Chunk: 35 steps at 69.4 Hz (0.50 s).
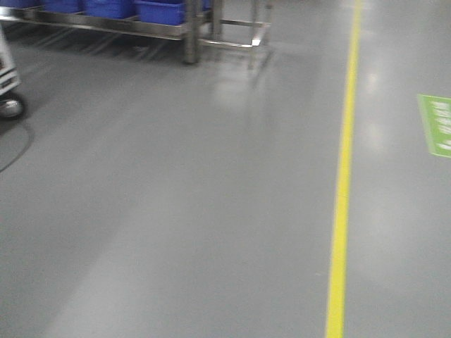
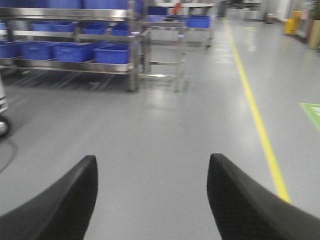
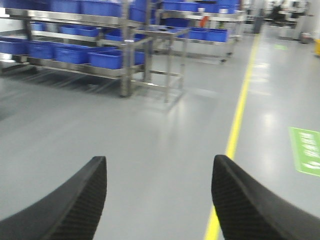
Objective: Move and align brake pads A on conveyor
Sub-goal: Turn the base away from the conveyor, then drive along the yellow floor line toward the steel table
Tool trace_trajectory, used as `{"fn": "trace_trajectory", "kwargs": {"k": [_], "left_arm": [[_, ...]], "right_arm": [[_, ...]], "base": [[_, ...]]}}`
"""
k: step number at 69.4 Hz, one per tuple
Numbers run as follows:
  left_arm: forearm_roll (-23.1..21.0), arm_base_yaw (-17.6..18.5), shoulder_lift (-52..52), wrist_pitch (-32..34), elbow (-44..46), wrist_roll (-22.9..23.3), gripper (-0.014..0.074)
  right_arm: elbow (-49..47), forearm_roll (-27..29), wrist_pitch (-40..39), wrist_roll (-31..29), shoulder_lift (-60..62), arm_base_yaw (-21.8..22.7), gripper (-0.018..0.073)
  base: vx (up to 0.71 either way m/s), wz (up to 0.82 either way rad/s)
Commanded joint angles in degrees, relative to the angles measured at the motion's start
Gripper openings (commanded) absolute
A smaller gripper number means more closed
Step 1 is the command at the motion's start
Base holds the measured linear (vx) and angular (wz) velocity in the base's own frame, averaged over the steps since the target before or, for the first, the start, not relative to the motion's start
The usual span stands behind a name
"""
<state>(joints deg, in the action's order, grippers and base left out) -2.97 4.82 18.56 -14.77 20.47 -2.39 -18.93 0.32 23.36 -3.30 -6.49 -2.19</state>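
No brake pads A and no conveyor show in any view; both are out of view. My left gripper (image 2: 152,162) is open, its two black fingers wide apart over bare grey floor with nothing between them. My right gripper (image 3: 159,162) is likewise open and empty above the floor, with a yellow floor line passing just behind its right finger (image 3: 245,205). Neither gripper appears in the front view.
A steel roller rack (image 2: 132,45) with blue bins (image 2: 111,52) stands ahead on the left, a small steel frame table (image 3: 167,65) beside it. A yellow line (image 1: 342,190) runs along the floor, a green floor marking (image 1: 435,125) to its right. A wheel (image 1: 10,107) sits at far left.
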Motion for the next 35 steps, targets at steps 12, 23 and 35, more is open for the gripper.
{"fn": "trace_trajectory", "kwargs": {"k": [12,23,35], "left_arm": [[-0.6,0.3,0.5,4.2,1.4,0.0,0.0461],[-0.6,0.3,0.5,4.2,1.4,0.0,0.0461],[-0.6,0.3,0.5,4.2,1.4,0.0,0.0461]], "right_arm": [[-1.5,-0.3,-4.4,-0.5,-1.1,0.4,0.0435],[-1.5,-0.3,-4.4,-0.5,-1.1,0.4,0.0435],[-1.5,-0.3,-4.4,-0.5,-1.1,0.4,0.0435]], "base": [[-0.04,-0.82],[-0.01,-0.72],[0.07,-0.54]]}}
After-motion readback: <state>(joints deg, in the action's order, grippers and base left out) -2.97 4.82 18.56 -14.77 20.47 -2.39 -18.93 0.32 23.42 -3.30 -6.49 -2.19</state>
